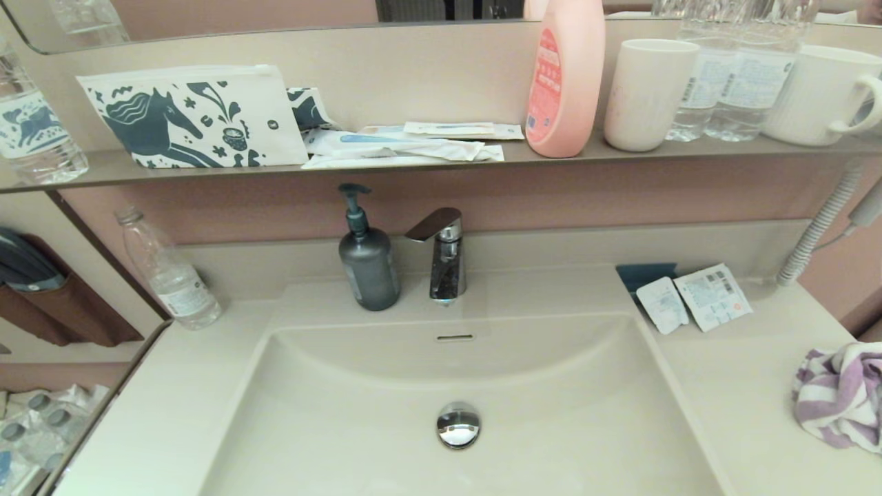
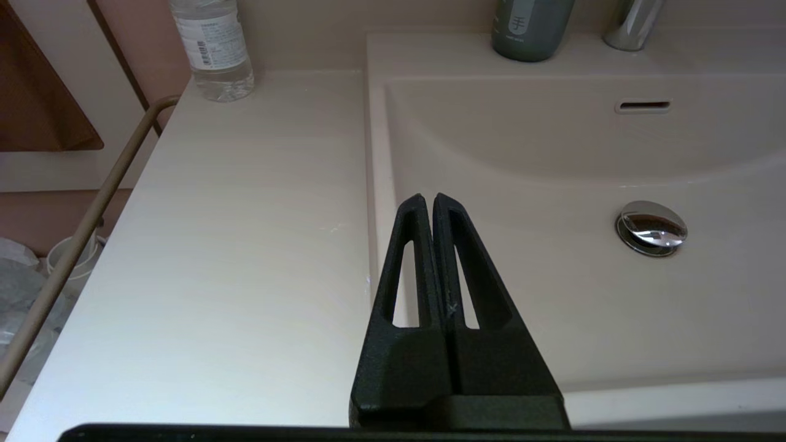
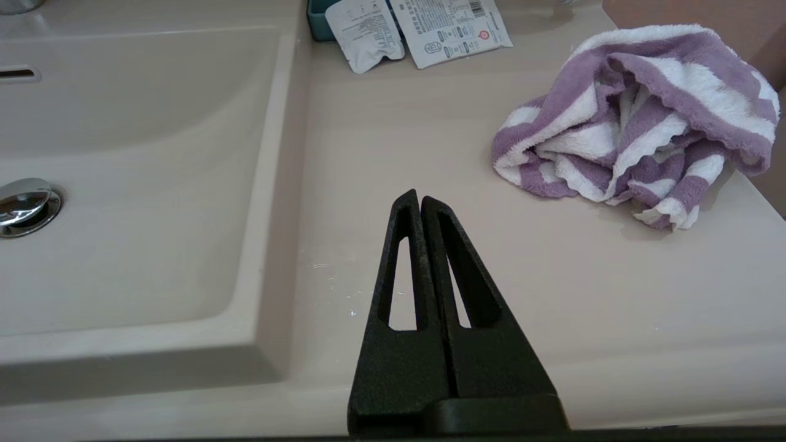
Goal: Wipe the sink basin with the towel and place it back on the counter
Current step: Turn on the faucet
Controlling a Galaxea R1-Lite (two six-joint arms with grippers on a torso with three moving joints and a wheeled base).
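A crumpled purple-and-white striped towel (image 1: 841, 396) (image 3: 638, 129) lies on the cream counter (image 1: 730, 386) at the far right, near its edge. The cream sink basin (image 1: 386, 427) fills the middle, with a chrome drain plug (image 1: 458, 425) and an overflow slot (image 1: 455, 337). Neither arm shows in the head view. My right gripper (image 3: 419, 197) is shut and empty above the counter (image 3: 393, 153) between basin and towel, well short of the towel. My left gripper (image 2: 427, 199) is shut and empty above the basin's left rim (image 2: 376, 184).
A grey soap pump bottle (image 1: 368, 265) and chrome faucet (image 1: 444, 255) stand behind the basin. A clear water bottle (image 1: 169, 272) stands back left. Two white sachets (image 1: 692, 300) and a blue tray (image 1: 644, 272) lie back right. The shelf above (image 1: 441, 162) holds a pouch, a pink bottle and cups.
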